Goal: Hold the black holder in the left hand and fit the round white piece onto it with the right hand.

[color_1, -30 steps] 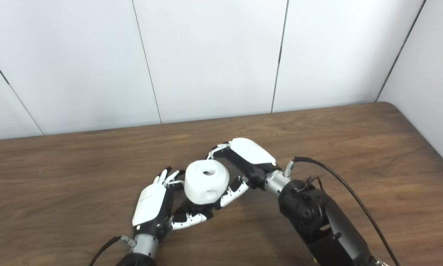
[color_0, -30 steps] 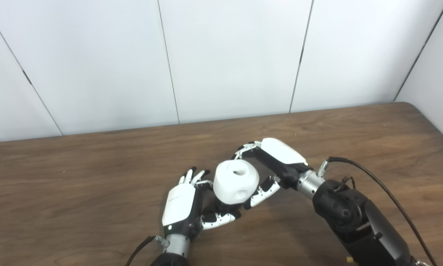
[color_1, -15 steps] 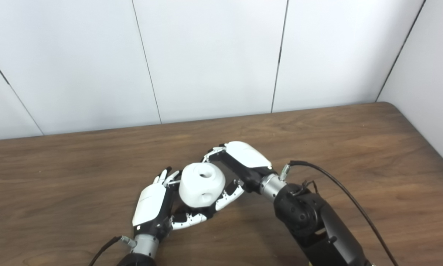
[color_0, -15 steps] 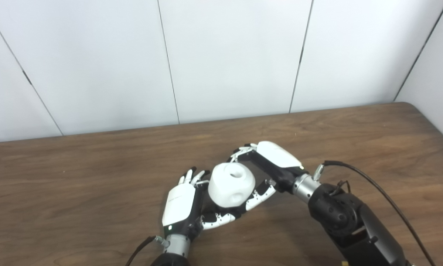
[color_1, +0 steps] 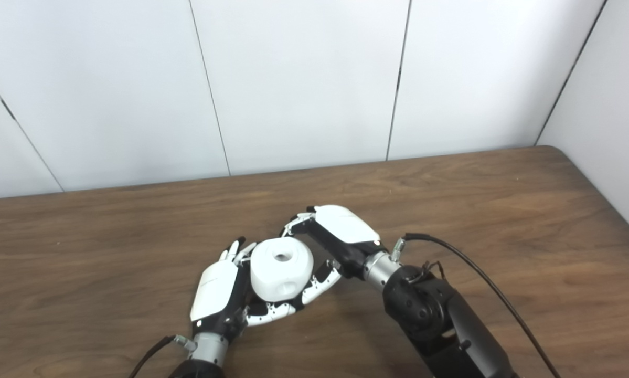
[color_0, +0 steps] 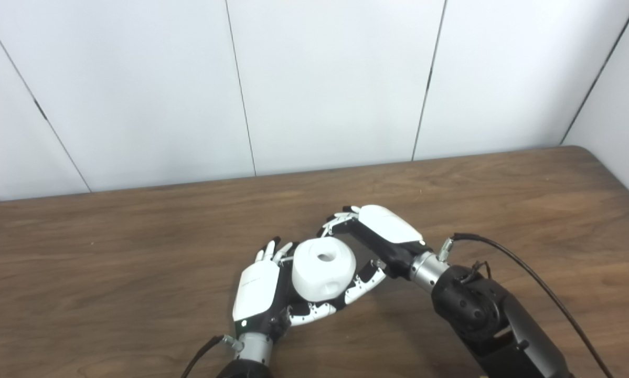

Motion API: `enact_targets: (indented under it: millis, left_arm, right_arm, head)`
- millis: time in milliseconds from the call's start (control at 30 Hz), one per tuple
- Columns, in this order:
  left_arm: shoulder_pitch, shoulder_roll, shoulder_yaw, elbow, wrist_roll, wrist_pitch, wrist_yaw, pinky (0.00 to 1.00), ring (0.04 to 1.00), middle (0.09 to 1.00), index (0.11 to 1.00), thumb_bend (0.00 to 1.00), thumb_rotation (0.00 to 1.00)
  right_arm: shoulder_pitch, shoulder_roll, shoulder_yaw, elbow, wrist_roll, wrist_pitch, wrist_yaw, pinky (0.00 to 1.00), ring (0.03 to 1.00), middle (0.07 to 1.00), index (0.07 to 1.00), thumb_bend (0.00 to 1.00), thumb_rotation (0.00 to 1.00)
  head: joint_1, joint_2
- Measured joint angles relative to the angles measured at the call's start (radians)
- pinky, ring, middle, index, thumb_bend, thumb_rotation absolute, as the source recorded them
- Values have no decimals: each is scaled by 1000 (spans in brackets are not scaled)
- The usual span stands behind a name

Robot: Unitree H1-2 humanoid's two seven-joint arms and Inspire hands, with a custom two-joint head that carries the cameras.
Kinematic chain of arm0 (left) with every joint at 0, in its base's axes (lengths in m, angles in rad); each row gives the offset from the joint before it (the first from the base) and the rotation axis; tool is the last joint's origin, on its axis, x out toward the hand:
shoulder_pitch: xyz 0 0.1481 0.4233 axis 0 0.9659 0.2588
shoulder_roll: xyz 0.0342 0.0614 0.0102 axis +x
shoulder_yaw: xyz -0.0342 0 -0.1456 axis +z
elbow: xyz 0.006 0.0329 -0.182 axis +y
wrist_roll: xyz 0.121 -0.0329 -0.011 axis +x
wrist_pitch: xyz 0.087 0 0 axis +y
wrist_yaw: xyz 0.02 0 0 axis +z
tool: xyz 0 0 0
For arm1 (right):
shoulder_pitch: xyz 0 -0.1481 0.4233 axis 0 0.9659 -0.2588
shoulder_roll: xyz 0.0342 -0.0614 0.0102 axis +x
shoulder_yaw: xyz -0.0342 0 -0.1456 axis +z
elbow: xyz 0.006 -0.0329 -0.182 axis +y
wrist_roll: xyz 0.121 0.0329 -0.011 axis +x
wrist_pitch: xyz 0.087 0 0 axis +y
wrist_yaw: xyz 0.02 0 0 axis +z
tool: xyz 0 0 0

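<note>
I can read no text, label, brand, number or sign in either view: none on the round white piece (color_0: 323,269), on the left hand (color_0: 255,292) or right hand (color_0: 380,236), or on the table (color_0: 83,273).

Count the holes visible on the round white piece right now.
2. One in the top face of the round white piece, one low on its near side. Others may be hidden by the hands.

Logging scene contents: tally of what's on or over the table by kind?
Robot hands: 2, left hand and right hand
Round white piece: 1
Black holder: not visible, hidden under the piece if present
Total visible: 3
</note>
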Motion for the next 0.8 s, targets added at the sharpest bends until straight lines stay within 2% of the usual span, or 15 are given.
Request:
enact_targets:
  millis: [333,400,500,600,800]
  left_arm:
    - [-1,-6,0,6,0,0,10,1000,995,884,478,521,50]
    - [-2,-6,0,6,0,0,10,1000,999,888,478,521,50]
    - [-2,-6,0,7,-1,0,10,1000,997,887,478,521,50]
    - [-4,-7,-1,10,-1,-2,11,1000,993,886,479,521,51]
    - [-7,-10,-1,13,-1,-1,12,1000,993,886,479,521,51]
  right_arm:
    - [-1,0,-2,0,-4,3,2,998,885,780,486,509,145]
    - [-3,0,-3,-5,5,22,18,1000,924,843,636,830,348]
    - [-13,-5,-5,-11,14,51,59,1000,950,880,731,973,443]
    - [-12,-10,-4,-16,32,83,106,1000,994,939,862,1000,470]
    - [-12,-10,-5,-51,54,135,173,1000,1000,977,985,1000,472]
  head:
    - [-5,-3]
    - [-5,-3]
    - [-6,-5]
    - [-8,-6]
    - [-9,-8]
